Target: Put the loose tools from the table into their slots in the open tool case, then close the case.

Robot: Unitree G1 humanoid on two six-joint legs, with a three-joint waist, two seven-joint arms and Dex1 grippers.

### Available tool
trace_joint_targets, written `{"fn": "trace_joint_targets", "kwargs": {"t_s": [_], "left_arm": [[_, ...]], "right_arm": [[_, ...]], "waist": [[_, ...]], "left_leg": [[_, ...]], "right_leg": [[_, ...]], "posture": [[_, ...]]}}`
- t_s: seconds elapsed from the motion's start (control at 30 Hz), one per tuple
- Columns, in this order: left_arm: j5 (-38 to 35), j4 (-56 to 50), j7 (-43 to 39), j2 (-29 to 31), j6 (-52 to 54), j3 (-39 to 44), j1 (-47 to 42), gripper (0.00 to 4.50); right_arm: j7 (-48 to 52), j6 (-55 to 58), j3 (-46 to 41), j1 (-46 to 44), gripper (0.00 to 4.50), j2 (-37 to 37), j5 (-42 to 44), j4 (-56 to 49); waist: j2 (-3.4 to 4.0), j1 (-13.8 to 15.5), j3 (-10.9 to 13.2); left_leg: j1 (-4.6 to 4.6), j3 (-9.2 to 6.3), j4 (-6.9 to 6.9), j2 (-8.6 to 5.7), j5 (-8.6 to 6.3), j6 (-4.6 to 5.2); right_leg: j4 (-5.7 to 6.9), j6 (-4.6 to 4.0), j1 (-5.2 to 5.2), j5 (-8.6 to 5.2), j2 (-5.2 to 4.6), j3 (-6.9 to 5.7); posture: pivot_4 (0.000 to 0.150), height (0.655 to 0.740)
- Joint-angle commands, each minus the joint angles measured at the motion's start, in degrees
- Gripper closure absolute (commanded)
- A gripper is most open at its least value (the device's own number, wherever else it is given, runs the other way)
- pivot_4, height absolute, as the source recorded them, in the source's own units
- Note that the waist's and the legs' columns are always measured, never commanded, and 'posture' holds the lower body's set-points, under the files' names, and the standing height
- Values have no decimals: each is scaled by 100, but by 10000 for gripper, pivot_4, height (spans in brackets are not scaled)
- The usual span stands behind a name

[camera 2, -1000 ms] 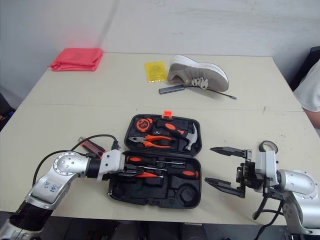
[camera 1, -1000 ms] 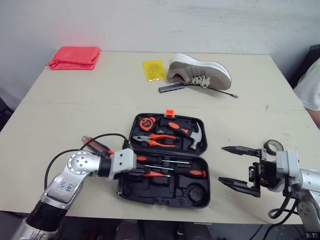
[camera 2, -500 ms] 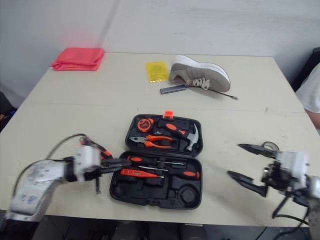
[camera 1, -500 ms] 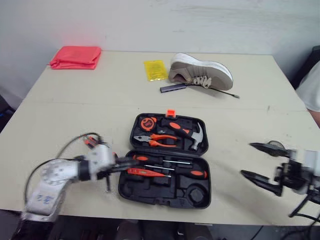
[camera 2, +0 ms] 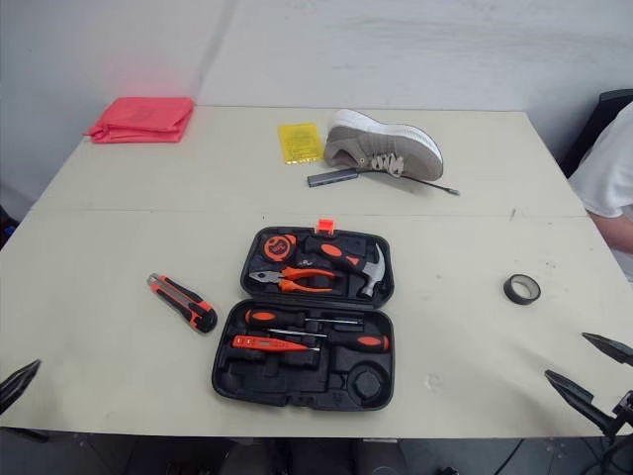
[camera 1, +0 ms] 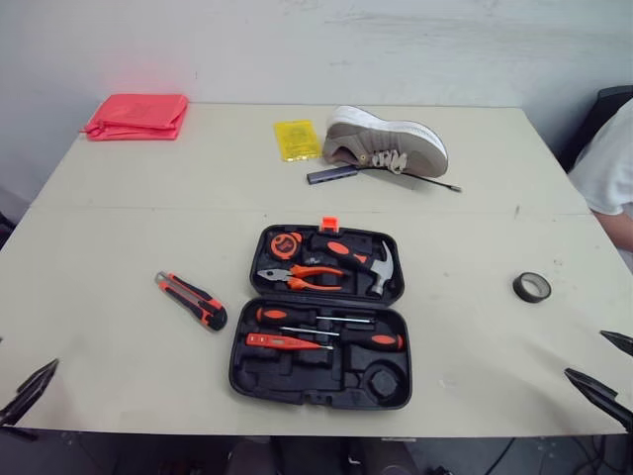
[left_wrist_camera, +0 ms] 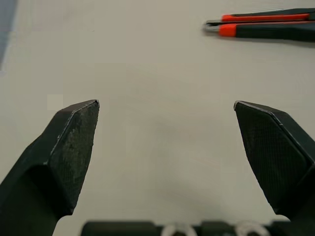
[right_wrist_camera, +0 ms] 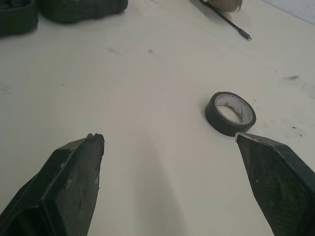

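Note:
The black tool case (camera 1: 321, 381) lies open near the table's front edge. Pliers, a hammer and a tape measure sit in its far half, and screwdrivers (camera 1: 326, 329) lie in its near half. An orange and black utility knife (camera 1: 191, 299) lies loose on the table left of the case. A black tape roll (camera 1: 532, 287) lies to the right. My left gripper (left_wrist_camera: 166, 103) is open and empty at the near left corner, well short of the knife (left_wrist_camera: 261, 27). My right gripper (camera 1: 584, 354) is open and empty at the near right edge, short of the tape roll (right_wrist_camera: 230, 113).
At the back of the table are a grey shoe (camera 1: 386, 148), a yellow packet (camera 1: 301, 139), a red cloth (camera 1: 135, 115), a grey bar (camera 1: 331, 174) and a thin black rod (camera 1: 425, 180). A person's white sleeve (camera 1: 603, 168) shows at the right edge.
My left gripper opened, left the red screwdriver in the case's near half and drew back to the near left corner. My right gripper also drew back toward the near right edge.

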Motion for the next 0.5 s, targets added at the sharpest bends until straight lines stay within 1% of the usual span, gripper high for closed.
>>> {"fn": "trace_joint_targets", "kwargs": {"t_s": [0.03, 0.1, 0.17, 0.2, 0.23, 0.27, 0.33, 0.37, 0.4, 0.43, 0.47, 0.5], "left_arm": [[-305, -855, 701, -15, 888, 18, 87, 157], [-770, -1628, 1132, -11, 1665, -98, 51, 157], [-1198, -2357, 1761, 24, 2477, -189, -46, 157], [-1516, -2703, 2214, 35, 2943, -236, -144, 157], [-1711, -2963, 2604, 68, 3355, -278, -228, 157], [-2148, -3295, 3234, 72, 3833, -363, -393, 157], [-2870, -3773, 4499, 167, 4753, -552, -717, 157], [-3527, -3945, 5554, 166, 5029, -753, -921, 157], [-4012, -4027, 6319, 176, 5194, -885, -1072, 157], [-4696, -4051, 7353, 192, 5171, -1200, -1154, 157], [-5270, -4041, 8156, 271, 5092, -1444, -1193, 157], [-5523, -4067, 8565, 429, 5103, -1662, -1281, 157]], "right_arm": [[228, 10, 380, -439, 0, 64, 113, -58], [363, 97, 684, -791, 0, 151, 162, -92], [489, 174, 934, -1107, 0, 231, 207, -96], [559, 215, 1058, -1247, 0, 275, 228, -107], [615, 237, 1153, -1353, 0, 302, 240, -101], [669, 278, 1261, -1473, 0, 346, 257, -95], [807, 327, 1451, -1650, 0, 402, 261, -67], [879, 341, 1551, -1761, 0, 427, 253, -5], [924, 342, 1613, -1835, 0, 438, 246, 51], [961, 332, 1682, -1933, 0, 451, 238, 137], [982, 317, 1730, -2002, 0, 458, 235, 202], [1005, 292, 1766, -2056, 0, 459, 234, 264]], "waist": [[-2, -3, 1], [-8, 1, 4], [-7, 8, 6], [-1, 12, 10], [4, 15, 12], [7, 18, 13], [14, 22, 14], [14, 22, 15], [14, 24, 15], [14, 28, 15], [15, 28, 15], [15, 25, 15]], "left_leg": [[0, 0, 0, 0, 0, 0], [-1, -2, 0, 0, 0, -1], [-2, -7, 0, -3, 0, -2], [-1, -11, 0, -7, 0, -2], [-3, -14, 0, -11, 0, -1], [-3, -18, 0, -13, 1, 0], [-3, -22, -2, -13, 20, 24], [-2, -22, -3, -13, 21, 24], [-2, -25, -2, -14, 24, 25], [3, -26, -2, -15, 26, 27], [6, -26, -2, -16, 27, 29], [8, -26, -2, -19, 29, 29]], "right_leg": [[1, 1, 0, 0, 0, 0], [5, 3, 0, 2, -1, 1], [19, 8, 0, 5, -11, 5], [24, 25, 0, 15, -18, 11], [27, 66, 0, 37, -24, 17], [28, 96, 0, 54, -25, 26], [28, 96, 0, 54, -25, 34], [30, 96, 2, 54, -26, 37], [32, 96, 3, 54, -28, 38], [35, 96, 9, 55, -33, 42], [36, 97, 11, 56, -36, 44], [38, 97, 13, 56, -41, 46]], "posture": [[1500, 7400], [1500, 7400], [1500, 7400], [1500, 7400], [1500, 7400], [1500, 7400], [1500, 7400], [1500, 7400], [1500, 7400], [1500, 7400], [1500, 7400], [1500, 7400]]}}
